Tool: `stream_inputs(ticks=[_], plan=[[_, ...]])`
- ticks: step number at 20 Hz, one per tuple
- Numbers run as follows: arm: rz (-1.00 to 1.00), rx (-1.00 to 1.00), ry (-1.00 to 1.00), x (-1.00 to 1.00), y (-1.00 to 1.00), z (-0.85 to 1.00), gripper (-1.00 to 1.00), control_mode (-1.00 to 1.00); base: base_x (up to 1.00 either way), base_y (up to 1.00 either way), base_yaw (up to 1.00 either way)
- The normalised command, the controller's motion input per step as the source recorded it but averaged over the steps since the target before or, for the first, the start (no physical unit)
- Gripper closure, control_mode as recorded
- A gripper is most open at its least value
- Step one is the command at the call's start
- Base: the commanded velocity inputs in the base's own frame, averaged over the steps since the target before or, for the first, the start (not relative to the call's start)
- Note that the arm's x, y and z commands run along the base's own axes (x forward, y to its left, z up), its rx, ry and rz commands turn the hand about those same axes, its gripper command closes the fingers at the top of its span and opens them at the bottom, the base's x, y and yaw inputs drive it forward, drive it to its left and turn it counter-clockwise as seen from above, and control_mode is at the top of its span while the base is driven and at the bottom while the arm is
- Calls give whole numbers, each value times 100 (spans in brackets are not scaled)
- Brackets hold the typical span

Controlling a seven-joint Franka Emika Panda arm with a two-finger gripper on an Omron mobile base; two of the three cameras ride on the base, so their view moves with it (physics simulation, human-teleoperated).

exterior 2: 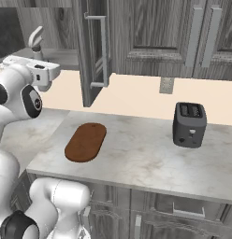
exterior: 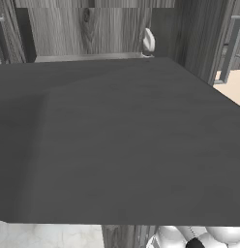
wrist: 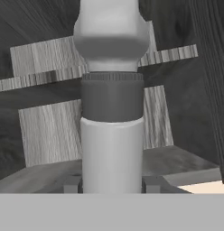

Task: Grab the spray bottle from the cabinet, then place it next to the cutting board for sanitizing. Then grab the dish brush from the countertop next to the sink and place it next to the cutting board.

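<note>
1. One spray bottle (wrist: 112,135), upright on cabinet (exterior: 83,34) shelf, between gripper (wrist: 112,185) fingertips (clenched on it).
2. One cutting board (exterior 2: 85,142) near counter (exterior 2: 150,158) front-left edge; one toaster (exterior 2: 189,124), open space between.

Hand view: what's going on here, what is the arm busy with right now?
The arm has reached into the open cabinet, and the gripper sits around the base of the spray bottle, one finger tip on each side of it. The bottle stands upright at the shelf. The cutting board lies bare on the countertop, with a toaster farther along.
</note>
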Motion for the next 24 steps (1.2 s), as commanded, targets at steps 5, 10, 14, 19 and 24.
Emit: stream_inputs(ticks=[5,10,14,19,24], plan=[[0,0,0,-76,4,-39,100,-100,0,0,0],[0,0,0,-34,6,-51,100,-100,0,0,0],[0,0,0,-10,12,-56,100,-100,0,0,0],[0,0,0,0,18,-59,100,-100,0,0,0],[0,0,0,3,14,-43,100,-100,0,0,0]])
